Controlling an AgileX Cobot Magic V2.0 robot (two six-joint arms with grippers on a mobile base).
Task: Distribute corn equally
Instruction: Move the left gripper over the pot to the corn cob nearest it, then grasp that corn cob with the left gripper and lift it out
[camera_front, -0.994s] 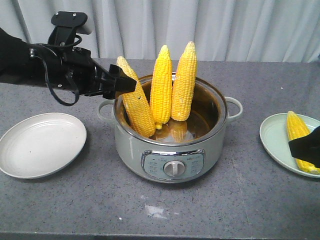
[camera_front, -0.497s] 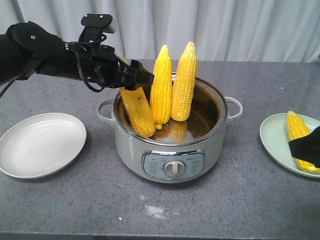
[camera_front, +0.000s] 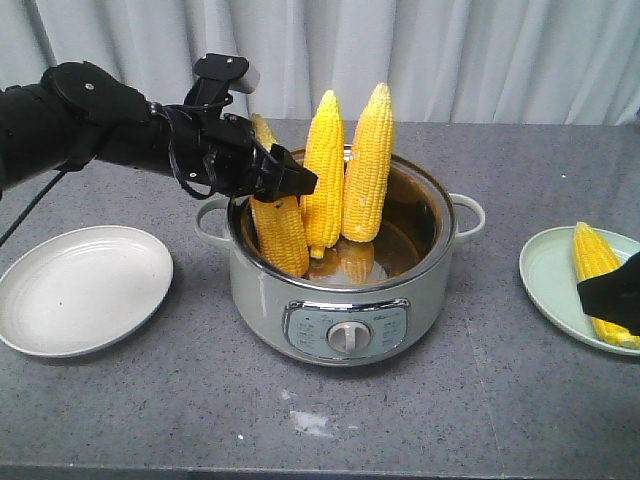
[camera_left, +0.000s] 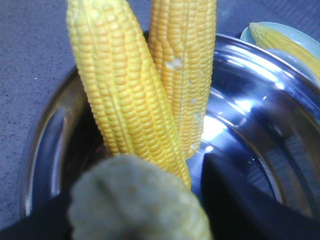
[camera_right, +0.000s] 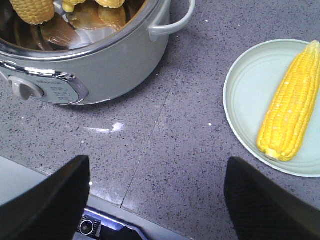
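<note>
The left gripper (camera_front: 290, 182) is reaching over the rim of the pot (camera_front: 430, 270) with its jaws standing on either side of the left cob (camera_front: 280, 235), close against its upper part. From the wrist view the pale tip is filling the gap between the 2 dark fingers, but I cannot tell whether they are actually pressing on it. That cob is leaning against the pot's left wall with its butt down inside. The middle cob (camera_front: 323, 170) and the right cob (camera_front: 368, 165) are standing nearly upright just beside it, touching each other, tips pointing up well above the rim. The black arm is stretching in from the left, above the white plate (camera_front: 80, 290) that is lying on the grey table (camera_front: 480, 400) to the pot's left. The right gripper (camera_right: 156, 167) is hanging with its fingers spread wide apart and holding nothing, near the green plate (camera_right: 245, 100) on the pot's right. The 4th cob (camera_right: 289, 105) is lying flat on that plate. A pale curtain (camera_front: 450, 60) is hanging behind the table.
</note>
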